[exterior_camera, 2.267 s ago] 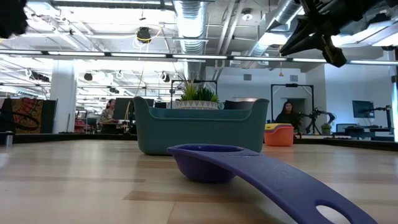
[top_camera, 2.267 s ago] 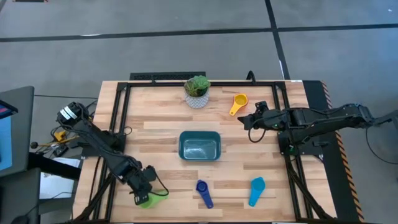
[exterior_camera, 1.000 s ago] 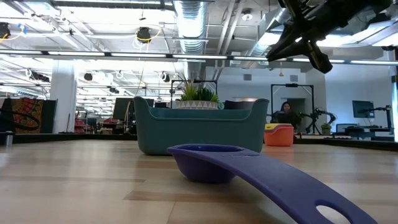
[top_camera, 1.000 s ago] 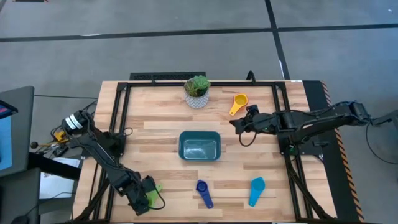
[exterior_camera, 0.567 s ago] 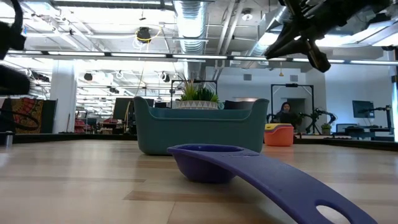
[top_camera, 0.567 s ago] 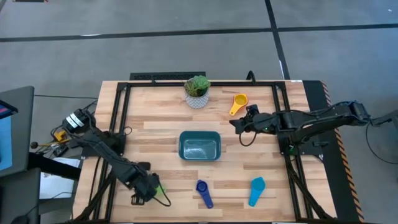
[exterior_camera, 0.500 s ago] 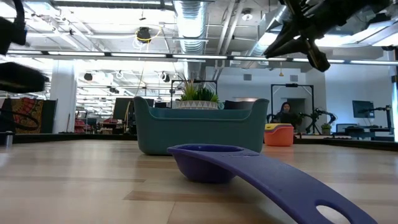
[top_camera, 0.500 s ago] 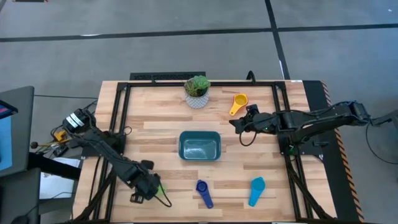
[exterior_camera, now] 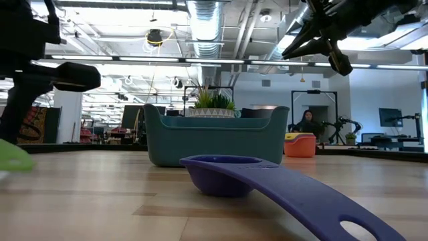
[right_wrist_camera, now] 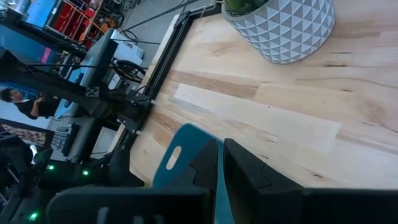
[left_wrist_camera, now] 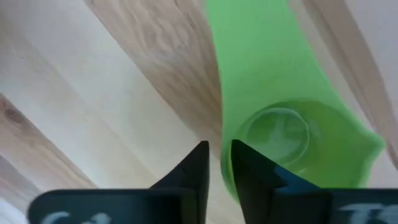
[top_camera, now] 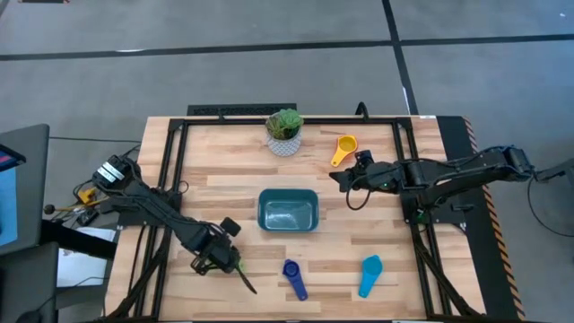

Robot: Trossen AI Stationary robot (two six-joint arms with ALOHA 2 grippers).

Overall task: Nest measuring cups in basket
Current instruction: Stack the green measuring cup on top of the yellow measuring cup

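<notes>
The wooden table (top_camera: 224, 193) is carrying the teal basket (top_camera: 288, 212) at its centre. The left gripper (top_camera: 224, 258), near the front-left, is opening at the rim of the green cup (left_wrist_camera: 280, 124). The right gripper (top_camera: 343, 178) is hovering clenched and empty beside the yellow cup (top_camera: 343, 148). A dark blue cup (top_camera: 292, 276) and a light blue cup (top_camera: 369, 274) are lying at the front.

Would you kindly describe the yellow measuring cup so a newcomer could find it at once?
Start at the white pot with the green plant on the table's far edge. Just to its right, on bare wood, lies the yellow measuring cup. It is the only yellow cup; the others lie along the near edge.
</notes>
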